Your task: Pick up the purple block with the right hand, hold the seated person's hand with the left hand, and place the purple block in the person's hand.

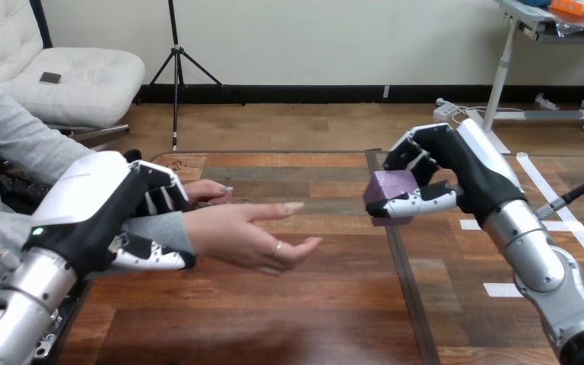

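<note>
Fingers (420, 158) of right hand (473, 173) clasp purple block (390, 187), left hand (99, 211) clasps wrist (169, 232)

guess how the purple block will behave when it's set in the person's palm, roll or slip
The purple block has flat faces, so it probably won't roll. It looks undeformed in the right hand's pinch, so likely stiff. Smooth-looking faces might slip.

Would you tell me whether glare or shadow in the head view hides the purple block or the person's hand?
In the head view, light is even: the purple block shows plainly, partly covered by curled fingers of the right hand; the person's hand stands clear against the table; the left hand, curled round the person's wrist, leaves it uncovered; a sheen lies on bare table near the bottom edge.
</note>
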Motion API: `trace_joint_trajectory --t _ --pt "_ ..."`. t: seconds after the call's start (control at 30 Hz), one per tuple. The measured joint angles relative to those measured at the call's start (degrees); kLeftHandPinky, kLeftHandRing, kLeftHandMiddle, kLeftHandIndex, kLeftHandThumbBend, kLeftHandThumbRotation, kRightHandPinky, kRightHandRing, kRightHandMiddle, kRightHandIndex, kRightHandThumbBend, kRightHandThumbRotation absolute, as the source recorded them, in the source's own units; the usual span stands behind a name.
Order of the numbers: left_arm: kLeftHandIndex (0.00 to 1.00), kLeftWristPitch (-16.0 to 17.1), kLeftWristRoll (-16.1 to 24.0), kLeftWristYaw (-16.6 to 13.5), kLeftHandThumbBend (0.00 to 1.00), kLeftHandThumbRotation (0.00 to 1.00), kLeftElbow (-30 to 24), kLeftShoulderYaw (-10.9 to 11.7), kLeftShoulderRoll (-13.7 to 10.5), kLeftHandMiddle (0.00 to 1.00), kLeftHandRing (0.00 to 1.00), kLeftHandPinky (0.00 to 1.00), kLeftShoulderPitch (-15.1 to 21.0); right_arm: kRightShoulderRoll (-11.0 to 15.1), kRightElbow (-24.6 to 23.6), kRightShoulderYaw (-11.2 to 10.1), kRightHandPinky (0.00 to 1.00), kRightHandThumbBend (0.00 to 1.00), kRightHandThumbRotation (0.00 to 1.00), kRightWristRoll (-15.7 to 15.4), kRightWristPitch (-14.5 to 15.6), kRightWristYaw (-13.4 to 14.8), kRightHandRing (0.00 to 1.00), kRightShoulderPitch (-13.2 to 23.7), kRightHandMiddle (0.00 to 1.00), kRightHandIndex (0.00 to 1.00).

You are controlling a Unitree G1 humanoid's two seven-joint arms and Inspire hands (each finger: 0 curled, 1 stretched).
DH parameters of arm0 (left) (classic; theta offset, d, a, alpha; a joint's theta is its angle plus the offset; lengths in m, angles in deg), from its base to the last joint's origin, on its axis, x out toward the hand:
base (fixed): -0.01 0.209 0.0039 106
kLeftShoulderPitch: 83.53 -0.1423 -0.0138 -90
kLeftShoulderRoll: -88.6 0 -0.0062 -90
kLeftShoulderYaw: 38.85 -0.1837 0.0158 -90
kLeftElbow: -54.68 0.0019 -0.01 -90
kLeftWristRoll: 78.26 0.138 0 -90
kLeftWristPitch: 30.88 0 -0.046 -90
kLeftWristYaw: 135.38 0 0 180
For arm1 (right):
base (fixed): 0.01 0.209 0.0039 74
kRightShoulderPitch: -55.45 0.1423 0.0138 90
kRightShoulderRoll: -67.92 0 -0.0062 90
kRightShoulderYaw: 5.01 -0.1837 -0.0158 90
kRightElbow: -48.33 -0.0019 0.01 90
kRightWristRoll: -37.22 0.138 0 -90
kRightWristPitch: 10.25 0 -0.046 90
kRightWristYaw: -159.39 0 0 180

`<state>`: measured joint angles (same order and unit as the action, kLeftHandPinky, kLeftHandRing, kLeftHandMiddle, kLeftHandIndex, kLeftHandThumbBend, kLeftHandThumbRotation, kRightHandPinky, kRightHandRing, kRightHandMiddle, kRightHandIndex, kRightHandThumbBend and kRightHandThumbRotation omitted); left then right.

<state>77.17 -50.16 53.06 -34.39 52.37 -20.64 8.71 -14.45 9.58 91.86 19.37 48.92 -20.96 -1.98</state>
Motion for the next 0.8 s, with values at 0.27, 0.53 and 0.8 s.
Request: trace_joint_trajectory --t 0.27,0.53,0.8 --pt "0.43 -0.1 0.0 0.0 0.60 0.00 0.0 -0.7 0.8 0.39 0.33 0.27 0.5 -1.3 -1.3 0.1 0.38 0.80 0.00 -0.1 0.3 -0.2 0.38 0.0 0.41 0.42" --pt "0.43 -0.1 0.0 0.0 0.58 0.00 0.0 -1.5 2.1 0.40 0.34 0.27 0.9 -2.4 -2.3 0.3 0.38 0.79 0.00 -0.4 0.3 -0.2 0.38 0.0 0.41 0.42" --pt "0.43 -0.1 0.0 0.4 0.58 0.00 0.0 -2.6 2.6 0.41 0.35 0.28 1.4 -3.9 -3.6 1.0 0.39 0.78 0.00 -0.4 0.6 -0.3 0.38 0.0 0.41 0.42"
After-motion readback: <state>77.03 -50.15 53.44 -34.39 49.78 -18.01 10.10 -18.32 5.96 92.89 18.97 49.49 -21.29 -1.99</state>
